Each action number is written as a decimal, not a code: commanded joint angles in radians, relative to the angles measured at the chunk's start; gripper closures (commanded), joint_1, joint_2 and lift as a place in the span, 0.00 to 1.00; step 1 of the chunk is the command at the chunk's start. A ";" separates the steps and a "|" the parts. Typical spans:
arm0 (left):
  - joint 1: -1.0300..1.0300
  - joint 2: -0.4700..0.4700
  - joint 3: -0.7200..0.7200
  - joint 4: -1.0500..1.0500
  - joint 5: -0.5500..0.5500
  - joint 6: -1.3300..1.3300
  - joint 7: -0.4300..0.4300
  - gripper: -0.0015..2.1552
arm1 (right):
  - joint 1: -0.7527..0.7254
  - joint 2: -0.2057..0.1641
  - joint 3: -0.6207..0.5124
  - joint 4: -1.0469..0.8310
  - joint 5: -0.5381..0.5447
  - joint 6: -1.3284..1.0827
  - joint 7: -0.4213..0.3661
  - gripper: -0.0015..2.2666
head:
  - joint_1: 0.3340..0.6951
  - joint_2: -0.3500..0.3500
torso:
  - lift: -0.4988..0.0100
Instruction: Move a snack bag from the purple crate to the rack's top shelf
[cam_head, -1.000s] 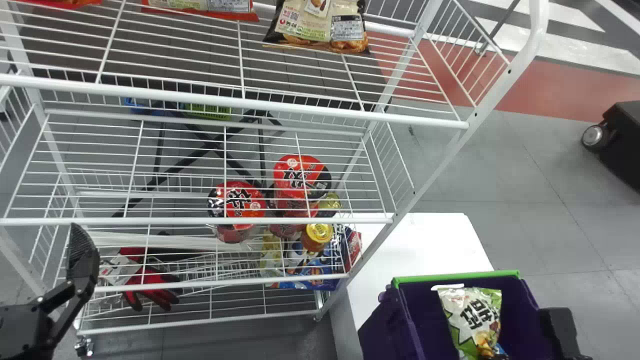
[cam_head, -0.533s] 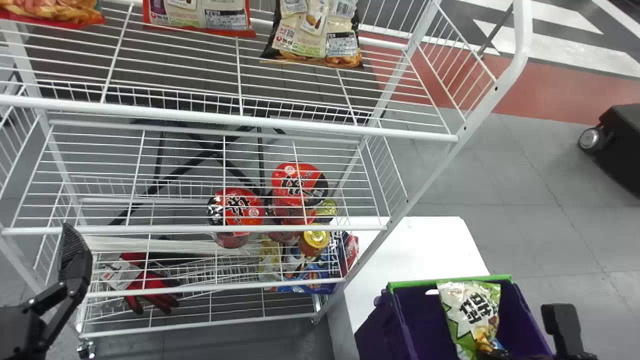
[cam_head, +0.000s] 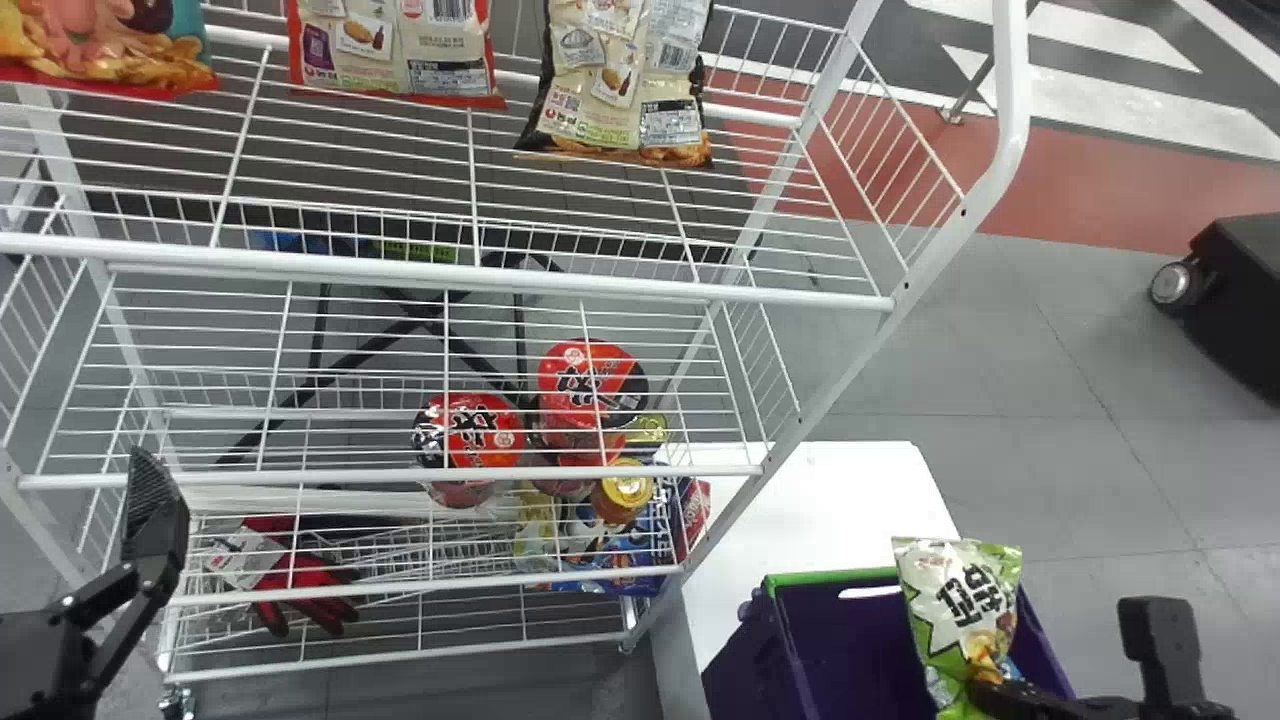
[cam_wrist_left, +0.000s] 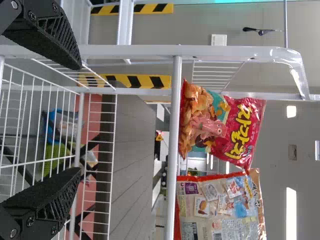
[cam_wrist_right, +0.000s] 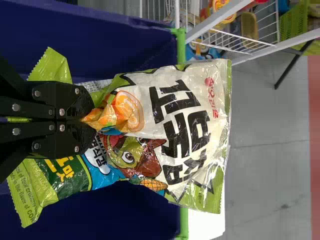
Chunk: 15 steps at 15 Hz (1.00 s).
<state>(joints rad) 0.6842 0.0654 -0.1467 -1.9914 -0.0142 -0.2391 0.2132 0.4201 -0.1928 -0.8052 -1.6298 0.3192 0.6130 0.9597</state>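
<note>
Your right gripper has the green-and-white snack bag pinched, its two fingers closed on a fold of the front face; the bag is at the mouth of the purple crate, its upper end overlapping the far rim in the head view, and you can't tell from here whether its lower end is free of the crate walls.

What counts for you is the long axis: it runs roughly the way the fingers point; the printed upper half sticks out well past the fingertips, while the bottom seal lies back beside them. The rack's top shelf lies up and to your left of the bag, so you'd likely want height first, then the swing left; the overhanging end would meet the front rail before the fingers do, and a one-fold pinch may let it tip.

Your left gripper waits in front of the rack's left side, fingers spread apart, holding nothing; the right arm is the nearer one.
</note>
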 joint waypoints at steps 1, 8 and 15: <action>0.000 0.001 -0.001 -0.001 -0.001 0.002 0.000 0.04 | 0.000 0.007 -0.011 -0.025 -0.002 0.009 0.011 0.90 | 1.00 0.00 | 0.61; -0.003 -0.001 -0.004 0.000 -0.001 0.005 0.000 0.04 | 0.000 0.016 -0.025 -0.059 -0.008 0.009 0.017 0.90 | 1.00 0.00 | 0.66; -0.005 -0.001 -0.007 0.000 -0.009 0.018 0.002 0.04 | 0.000 0.021 -0.034 -0.084 -0.023 0.015 0.034 0.90 | 1.00 0.00 | 0.72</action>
<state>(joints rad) 0.6810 0.0643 -0.1534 -1.9919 -0.0230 -0.2295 0.2148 0.4203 -0.1724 -0.8373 -1.7108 0.3048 0.6284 0.9928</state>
